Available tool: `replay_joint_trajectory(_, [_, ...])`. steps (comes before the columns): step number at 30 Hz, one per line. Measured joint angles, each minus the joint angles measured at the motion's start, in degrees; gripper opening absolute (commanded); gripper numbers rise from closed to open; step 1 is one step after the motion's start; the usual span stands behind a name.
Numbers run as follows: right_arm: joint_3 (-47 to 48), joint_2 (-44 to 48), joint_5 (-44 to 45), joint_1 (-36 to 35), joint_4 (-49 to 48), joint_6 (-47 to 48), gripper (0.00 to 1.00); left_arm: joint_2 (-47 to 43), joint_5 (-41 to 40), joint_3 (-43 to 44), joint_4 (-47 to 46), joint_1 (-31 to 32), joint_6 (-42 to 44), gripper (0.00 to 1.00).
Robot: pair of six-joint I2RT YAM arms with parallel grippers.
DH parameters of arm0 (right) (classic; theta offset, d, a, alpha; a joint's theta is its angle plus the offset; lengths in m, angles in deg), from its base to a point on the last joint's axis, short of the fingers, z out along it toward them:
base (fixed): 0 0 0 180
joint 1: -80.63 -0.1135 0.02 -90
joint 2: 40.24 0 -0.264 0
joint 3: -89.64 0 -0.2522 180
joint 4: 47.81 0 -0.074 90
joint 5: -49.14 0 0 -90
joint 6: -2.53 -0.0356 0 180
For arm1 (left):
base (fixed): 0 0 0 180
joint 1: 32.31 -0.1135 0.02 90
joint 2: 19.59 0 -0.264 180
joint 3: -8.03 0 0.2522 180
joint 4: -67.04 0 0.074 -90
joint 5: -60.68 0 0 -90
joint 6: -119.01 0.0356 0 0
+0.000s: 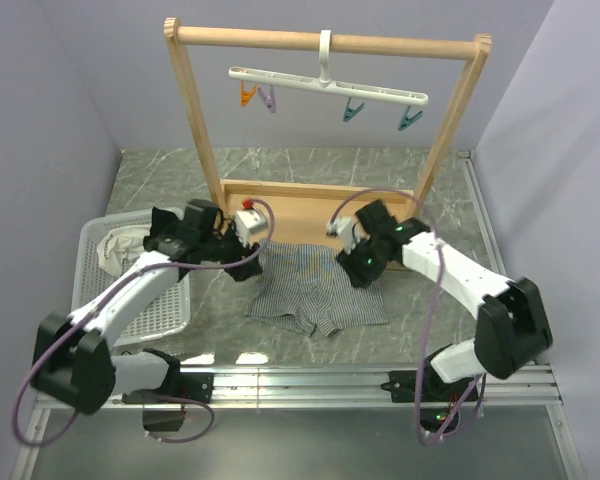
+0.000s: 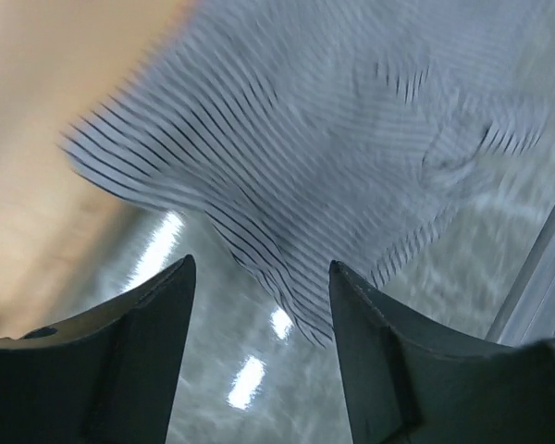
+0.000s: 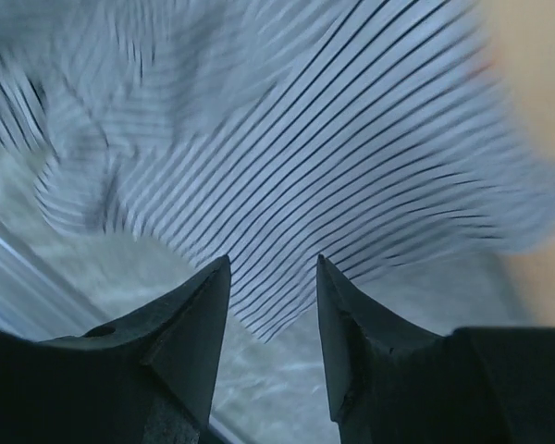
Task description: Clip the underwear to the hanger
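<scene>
Nearest the lens, the left gripper (image 2: 261, 262) and right gripper (image 3: 274, 259) each stand with jaws apart and nothing between them, one over each top corner of the underwear (image 1: 315, 285). The underwear lies flat on the table (image 1: 430, 320), its far edge at the base of the wooden frame (image 1: 195, 140), well below the hanger (image 1: 330, 85). I judge each claw should pinch one waistband corner through both layers, then both should lift evenly towards the clips (image 1: 410, 120). No writing is legible.

left fingers (image 2: 148, 342) apart, right fingers (image 3: 185, 333) apart
</scene>
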Motion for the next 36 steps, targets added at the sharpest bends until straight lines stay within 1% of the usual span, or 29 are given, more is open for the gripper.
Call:
replay_joint_trajectory(2, [-3.2, -2.7, 1.4, -2.1, 1.3, 0.6, 0.49, 4.5, -2.4, -1.6, 1.3, 2.1, 1.7, 0.64])
replay_joint_trajectory(5, [-4.8, -5.9, 3.8, -3.9, 1.7, 1.2, 0.49, 9.4, -5.8, -2.0, 1.9, 4.7, 3.8, 0.61])
replay_joint_trajectory(9, [-4.9, -9.4, 6.8, -5.2, 0.3, 1.8, 0.47, 14.3, -9.4, -2.0, 1.6, 7.5, 6.2, 0.6])
replay_joint_trajectory(16, [-7.6, -12.0, 9.2, -7.5, -0.5, 3.0, 0.47, 20.4, -13.7, -2.0, 2.1, 10.1, 9.3, 0.53])
replay_joint_trajectory(22, [-8.1, -11.7, 9.7, -8.7, -0.3, 4.3, 0.46, 19.8, -14.7, -2.5, 4.1, 10.9, 12.0, 0.5])
replay_joint_trajectory(29, [-9.3, -10.8, 9.4, -12.6, 1.7, 6.1, 0.45, 14.4, -14.8, -6.4, 9.4, 11.4, 13.8, 0.5])
replay_joint_trajectory(36, [-10.6, -9.7, 7.4, -15.4, 5.0, 7.1, 0.45, 10.1, -14.6, -8.2, 13.6, 12.9, 14.0, 0.5])
